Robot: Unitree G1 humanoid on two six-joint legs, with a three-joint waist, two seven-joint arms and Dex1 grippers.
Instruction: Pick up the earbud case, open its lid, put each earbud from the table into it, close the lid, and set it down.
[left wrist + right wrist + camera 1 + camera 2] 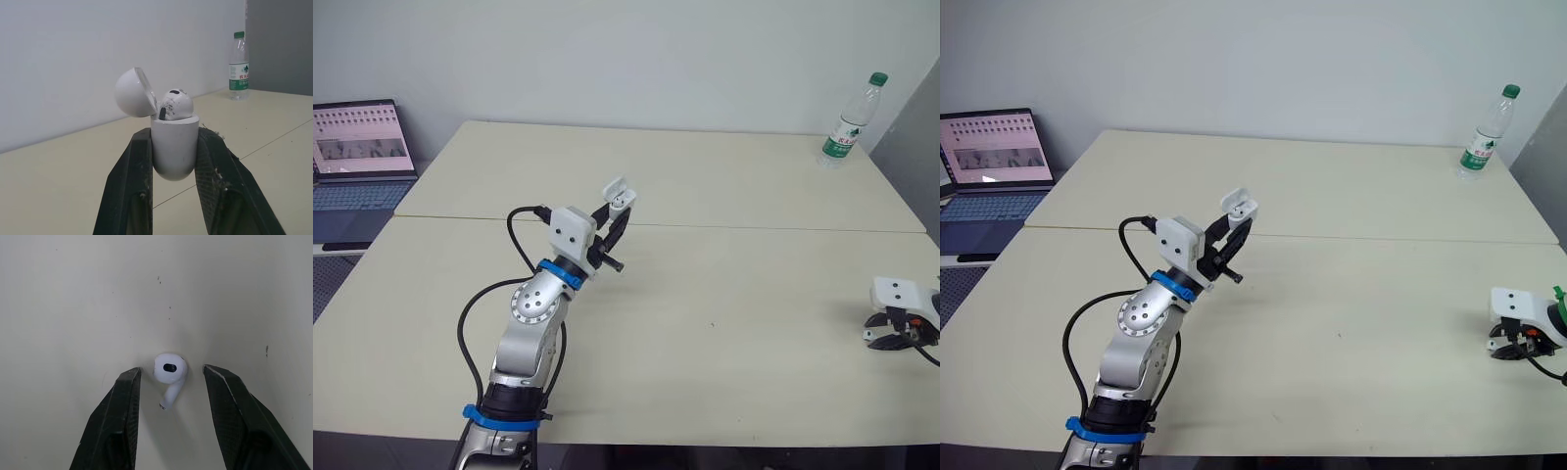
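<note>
My left gripper (617, 217) is raised above the middle of the table, shut on a white earbud case (174, 147). The case's lid (135, 92) stands open, and one earbud (175, 104) sits in the case. At the right edge of the table my right gripper (893, 335) hangs low over the tabletop, open. In the right wrist view a second white earbud (169, 371) lies on the table between the two black fingers (115, 416), touching neither.
A clear water bottle (848, 123) with a green cap stands at the far right corner of the cream table (724, 294). An open laptop (360, 157) sits off the table's left side. A seam crosses the tabletop behind the left gripper.
</note>
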